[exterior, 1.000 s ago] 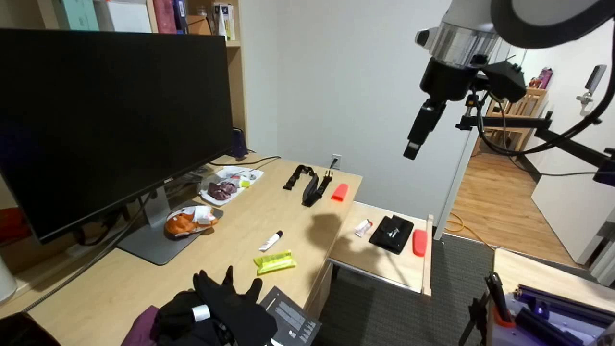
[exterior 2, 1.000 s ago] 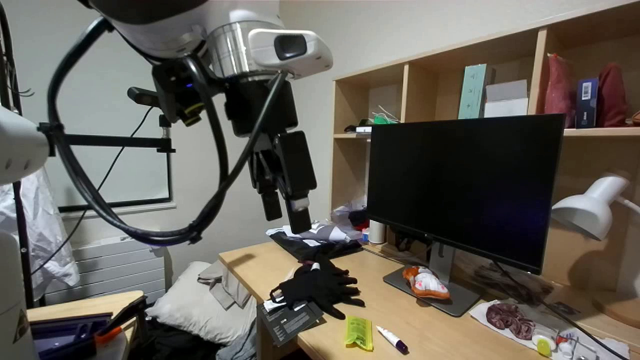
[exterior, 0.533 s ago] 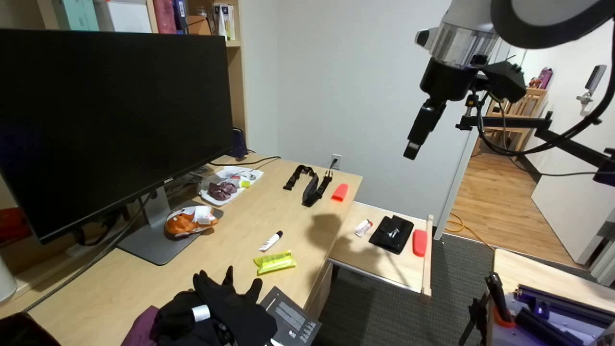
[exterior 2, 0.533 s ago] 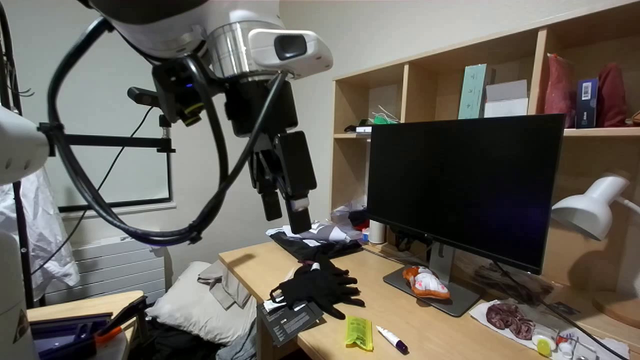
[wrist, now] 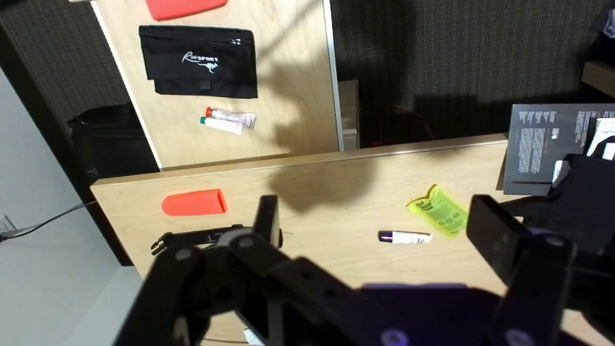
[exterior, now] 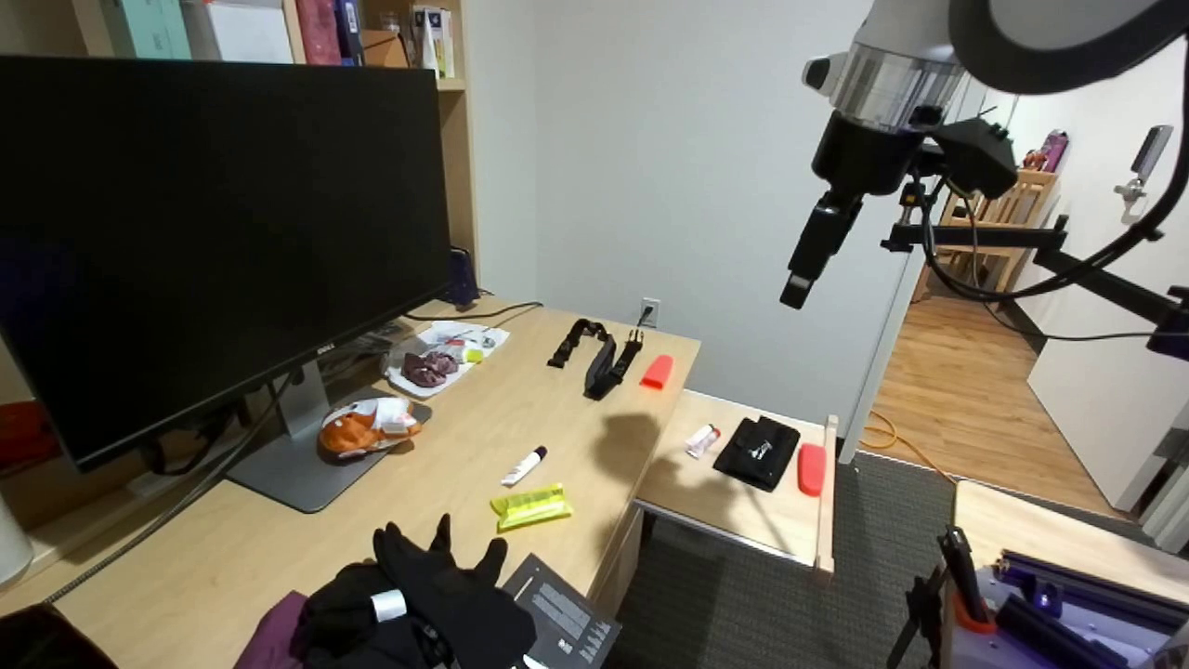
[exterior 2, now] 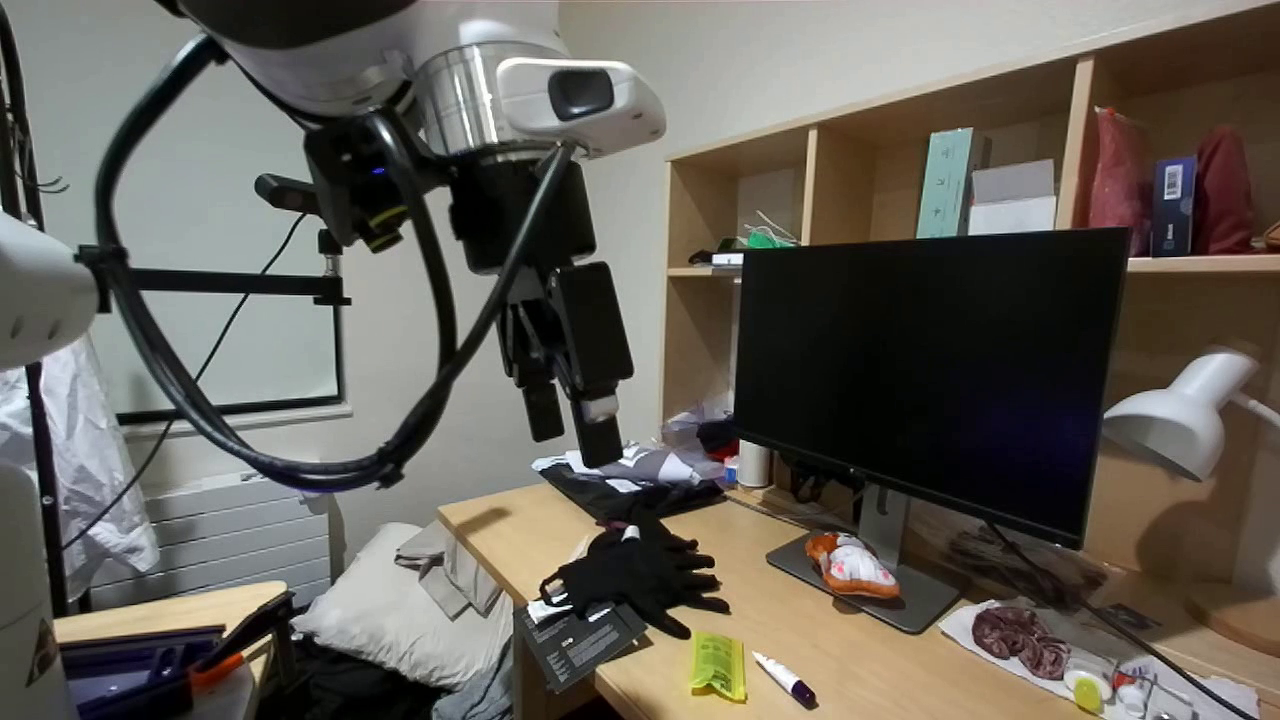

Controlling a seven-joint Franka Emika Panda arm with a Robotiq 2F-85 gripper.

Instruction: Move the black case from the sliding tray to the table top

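Unmoved to the eye since the earlier frames: fingers (wrist: pixel 495 235) and black case (wrist: pixel 199 62). Fingers: one pair, wide apart, raised well clear of the table (wrist: pixel 336 240). Case: one, lying flat on the sliding tray (wrist: pixel 187 146), printed face uppermost. Also on the tray: red-capped tube (wrist: pixel 234 117) and green-capped tube (wrist: pixel 222 126), side by side near the case; red article (exterior: pixel 812 469) by the tray's outer edge. On the table: red sleeve (wrist: pixel 192 203), black strap (exterior: pixel 606 376), yellow packet (wrist: pixel 442 211), dark-capped tube (wrist: pixel 408 238).
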